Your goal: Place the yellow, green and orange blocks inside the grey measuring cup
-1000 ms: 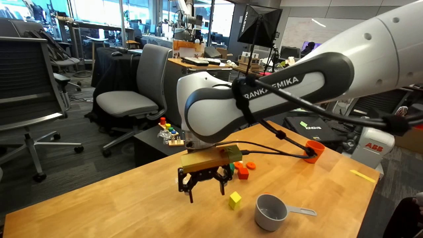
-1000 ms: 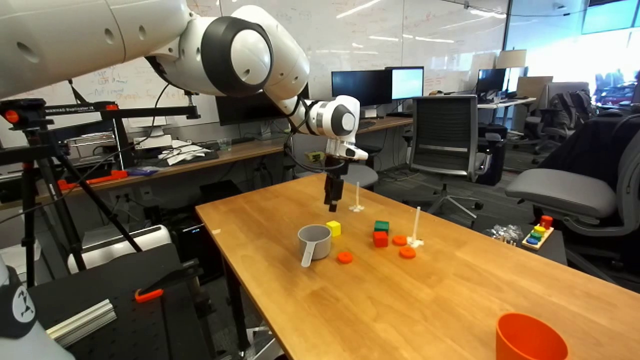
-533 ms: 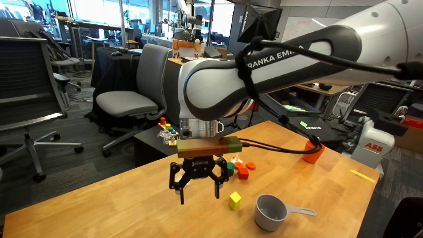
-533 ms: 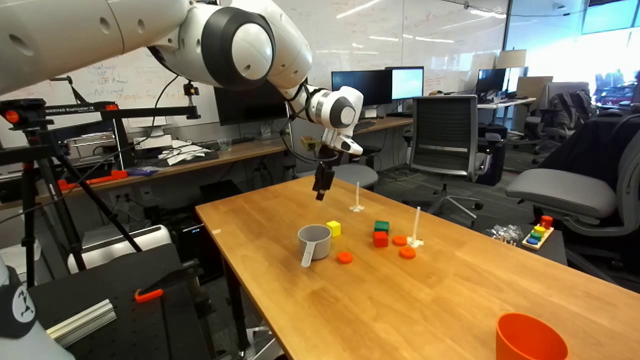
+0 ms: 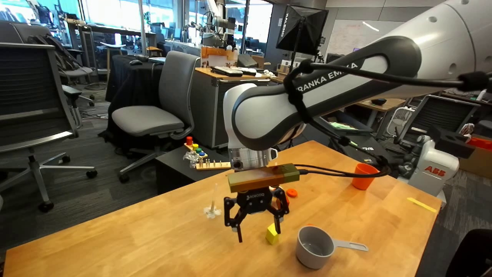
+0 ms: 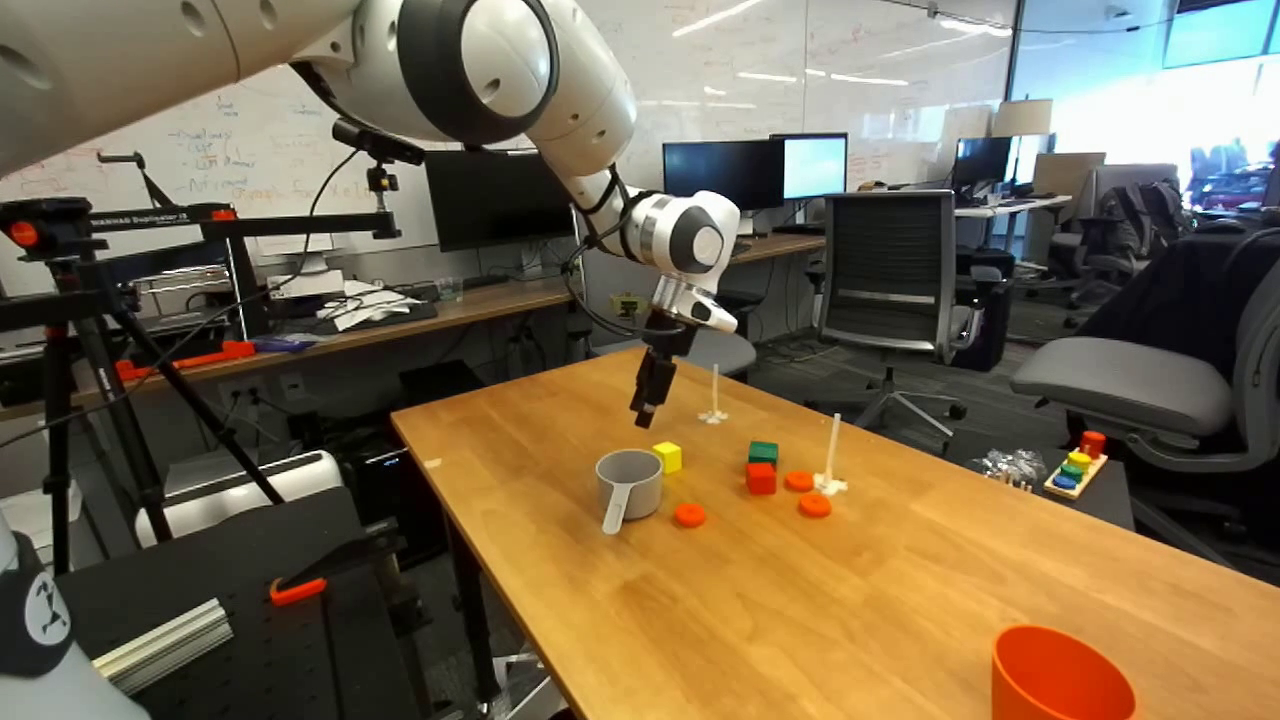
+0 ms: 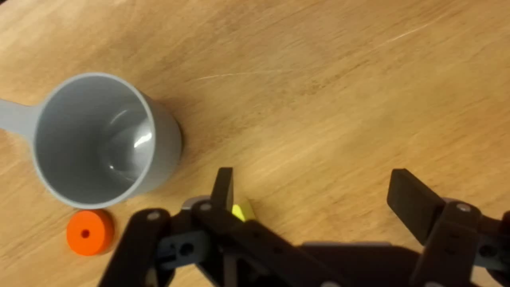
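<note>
Yellow cube-shaped block (image 6: 667,458), probably light and stiff, is seen near the grey plastic measuring cup (image 6: 645,497); opposite sides should be grasped by the black two-finger gripper (image 5: 259,237), spread wide, nothing held.

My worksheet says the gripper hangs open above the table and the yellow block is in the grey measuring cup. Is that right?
Not quite: the yellow block is on the table, outside the grey measuring cup, as both exterior views show. The gripper does hang open above the table.
</note>
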`<state>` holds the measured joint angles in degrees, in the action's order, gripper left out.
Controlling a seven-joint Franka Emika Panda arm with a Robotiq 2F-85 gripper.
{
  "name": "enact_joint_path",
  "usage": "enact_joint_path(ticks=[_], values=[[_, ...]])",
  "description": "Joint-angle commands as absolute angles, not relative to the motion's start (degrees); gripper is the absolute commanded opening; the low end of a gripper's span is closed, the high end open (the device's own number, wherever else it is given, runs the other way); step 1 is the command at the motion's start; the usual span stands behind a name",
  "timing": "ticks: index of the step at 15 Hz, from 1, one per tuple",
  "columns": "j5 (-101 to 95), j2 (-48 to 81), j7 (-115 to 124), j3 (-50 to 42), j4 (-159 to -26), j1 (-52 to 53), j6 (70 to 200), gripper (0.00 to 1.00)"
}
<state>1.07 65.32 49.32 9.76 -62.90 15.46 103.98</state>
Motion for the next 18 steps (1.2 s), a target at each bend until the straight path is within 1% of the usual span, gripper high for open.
enact_joint_path(ticks=[1,5,6,8,16,17,18], values=[[0.13,60.36,51.37,7.94,-70.88,15.15,105.38,1.0],[-0.09,58.77,51.64,6.11,-73.87,14.88,105.91,1.0],[1.53,58.79,51.04,3.96,-73.8,16.12,106.04,1.0],[0.97,58.7,51.61,2.61,-74.48,16.66,107.67,1.0],[0.59,61.52,51.48,0.93,-72.76,17.72,110.63,0.99],[0.41,61.76,51.24,0.92,-72.62,17.9,110.64,0.75],[0.43,62.05,51.05,0.85,-72.4,17.73,110.78,0.74]])
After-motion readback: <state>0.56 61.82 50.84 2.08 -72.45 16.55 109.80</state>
